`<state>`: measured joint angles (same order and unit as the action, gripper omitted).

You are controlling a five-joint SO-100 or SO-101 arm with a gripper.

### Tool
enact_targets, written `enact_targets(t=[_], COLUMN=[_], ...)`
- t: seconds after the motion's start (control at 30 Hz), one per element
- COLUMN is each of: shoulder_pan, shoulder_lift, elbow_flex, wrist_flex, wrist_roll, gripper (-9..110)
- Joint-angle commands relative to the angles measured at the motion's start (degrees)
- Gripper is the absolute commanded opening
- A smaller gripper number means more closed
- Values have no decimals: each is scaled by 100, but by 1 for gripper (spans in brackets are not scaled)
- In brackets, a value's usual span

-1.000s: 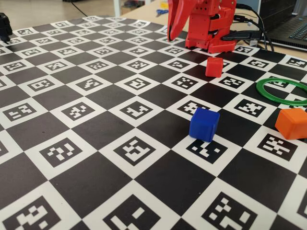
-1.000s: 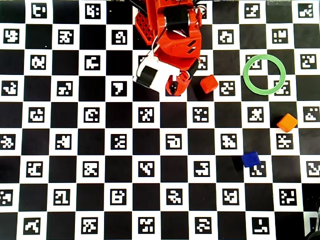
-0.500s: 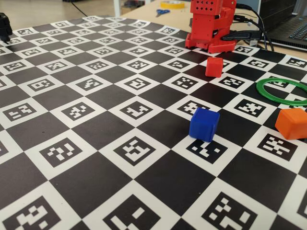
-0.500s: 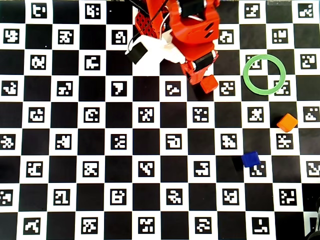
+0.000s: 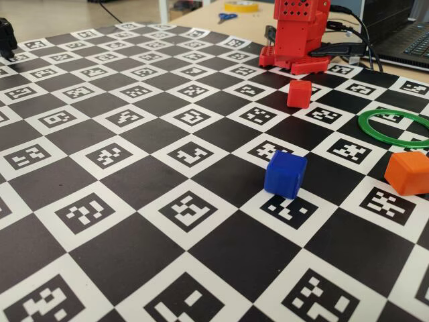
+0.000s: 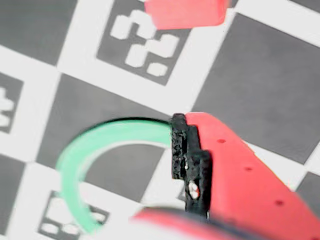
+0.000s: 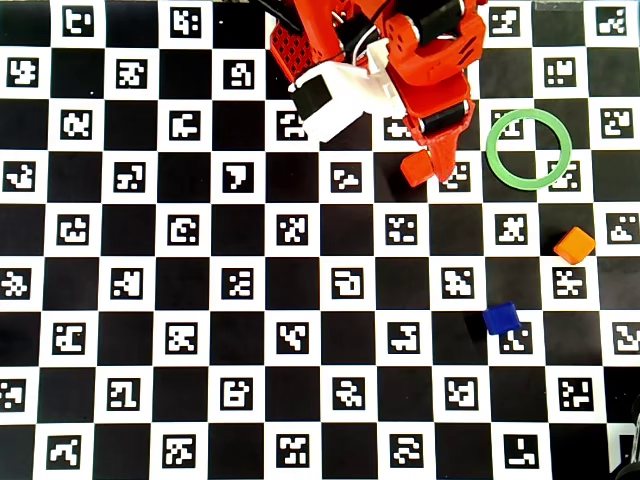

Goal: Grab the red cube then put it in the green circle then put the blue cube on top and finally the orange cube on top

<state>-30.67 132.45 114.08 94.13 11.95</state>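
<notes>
Red cube: sits on the checkerboard mat, upper centre-right of the overhead view (image 7: pixel 416 170), partly covered by the arm's tip; in the fixed view (image 5: pixel 299 93) it stands alone in front of the arm's base, upper right of centre; in the wrist view it is a blurred red block at the top edge (image 6: pixel 186 12)
Green circle: lies flat on the mat, upper right of the overhead view (image 7: pixel 497 166), right of the red cube and apart from it; at the right edge of the fixed view (image 5: pixel 370 129); in the wrist view its arc curves through the lower left (image 6: pixel 80 155), nothing inside it
Blue cube: lower right of centre in the overhead view (image 7: pixel 501 318); closest cube to the camera in the fixed view (image 5: pixel 285 174); well apart from the ring
Orange cube: right side of the overhead view (image 7: pixel 574 245), between the ring and the blue cube; cut by the right edge of the fixed view (image 5: pixel 407 172)
Gripper: in the overhead view its tip (image 7: pixel 441 162) hangs just beside the red cube, between cube and ring; the wrist view shows 1 red finger with a black pad (image 6: pixel 190 160) and no second finger, so whether it is released or clenched cannot be told; nothing is seen held
Checkerboard mat: black and white squares with coded markers, seen in all 3 views (image 7: pixel 200 300)
Arm base: red, upper right of the fixed view (image 5: pixel 298 40)
</notes>
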Motion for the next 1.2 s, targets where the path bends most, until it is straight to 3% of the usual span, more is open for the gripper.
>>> enact_targets(t=[0.0,0.3,1.17], shoulder_pan=[53,-26,-747], shoulder_lift=[-88,-431,-1538], elbow_flex=[325,1354,1758], wrist_flex=[-431,-1459,-2074], wrist_roll=[-18,18,378], gripper=[49,50,53])
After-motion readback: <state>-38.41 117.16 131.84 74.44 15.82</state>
